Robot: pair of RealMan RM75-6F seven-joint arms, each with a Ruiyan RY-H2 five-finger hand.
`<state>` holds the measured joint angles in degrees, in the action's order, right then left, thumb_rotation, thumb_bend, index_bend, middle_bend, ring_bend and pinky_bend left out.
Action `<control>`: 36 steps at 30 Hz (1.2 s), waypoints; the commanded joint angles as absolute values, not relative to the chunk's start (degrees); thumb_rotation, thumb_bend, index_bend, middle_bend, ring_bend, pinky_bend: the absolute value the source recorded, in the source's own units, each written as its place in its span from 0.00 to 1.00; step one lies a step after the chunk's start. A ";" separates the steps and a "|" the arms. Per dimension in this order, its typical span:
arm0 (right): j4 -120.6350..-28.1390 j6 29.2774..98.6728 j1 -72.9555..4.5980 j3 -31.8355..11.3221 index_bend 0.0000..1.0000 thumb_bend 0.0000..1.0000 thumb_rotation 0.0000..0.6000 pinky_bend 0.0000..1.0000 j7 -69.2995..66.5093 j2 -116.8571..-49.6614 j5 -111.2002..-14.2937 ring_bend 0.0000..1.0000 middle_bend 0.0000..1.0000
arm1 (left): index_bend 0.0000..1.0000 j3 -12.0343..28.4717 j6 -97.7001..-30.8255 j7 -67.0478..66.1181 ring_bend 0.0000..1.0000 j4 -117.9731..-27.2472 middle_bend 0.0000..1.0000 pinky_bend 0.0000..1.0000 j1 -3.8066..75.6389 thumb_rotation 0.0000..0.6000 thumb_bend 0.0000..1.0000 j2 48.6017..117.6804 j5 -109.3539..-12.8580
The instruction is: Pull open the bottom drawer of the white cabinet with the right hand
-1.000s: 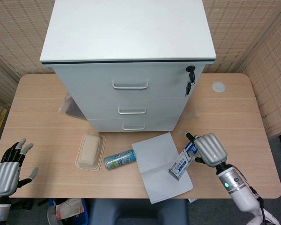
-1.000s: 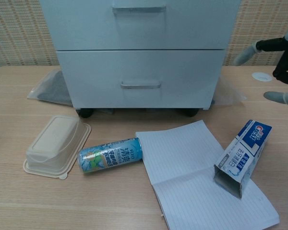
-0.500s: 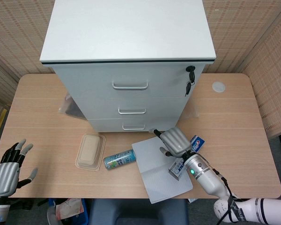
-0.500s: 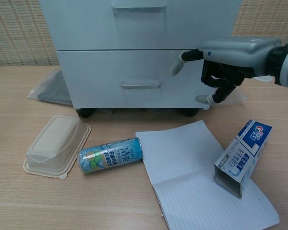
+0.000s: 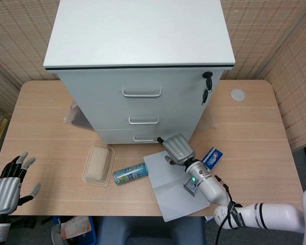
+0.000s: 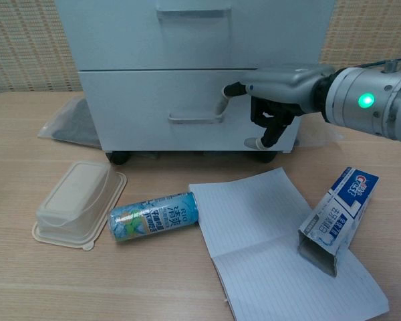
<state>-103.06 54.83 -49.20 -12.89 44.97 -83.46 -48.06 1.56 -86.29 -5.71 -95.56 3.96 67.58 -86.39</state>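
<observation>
The white cabinet (image 5: 140,48) stands at the back of the table, all three drawers closed. Its bottom drawer (image 6: 134,107) carries a small silver handle (image 6: 196,120), also seen low on the cabinet front in the head view as the handle (image 5: 145,138). My right hand (image 6: 277,90) hovers in front of the drawer, just right of the handle, holding nothing. One fingertip (image 6: 226,92) reaches to the handle's right end; contact cannot be told. The other fingers hang down, apart. My left hand (image 5: 7,184) hovers open above the table's near left corner.
A beige lidded food box (image 6: 77,200), a lying drink can (image 6: 154,215), an open lined notebook (image 6: 281,254) and a toothpaste carton (image 6: 337,217) lie in front of the cabinet. A plastic bag (image 6: 67,124) sits at its left. Keys (image 5: 207,87) hang from the top lock.
My right hand has swung from the table's right side, over the toothpaste carton, leftward up to the bottom drawer's front, ending beside the handle. The left hand has stayed put.
</observation>
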 commanded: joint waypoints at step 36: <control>-111.83 60.96 -52.06 -1.90 0.19 0.30 1.00 0.90 49.27 -80.87 -50.77 0.96 0.89 | 0.14 1.67 -85.91 -4.82 0.06 -94.52 0.05 0.11 4.45 1.00 0.31 68.40 -86.88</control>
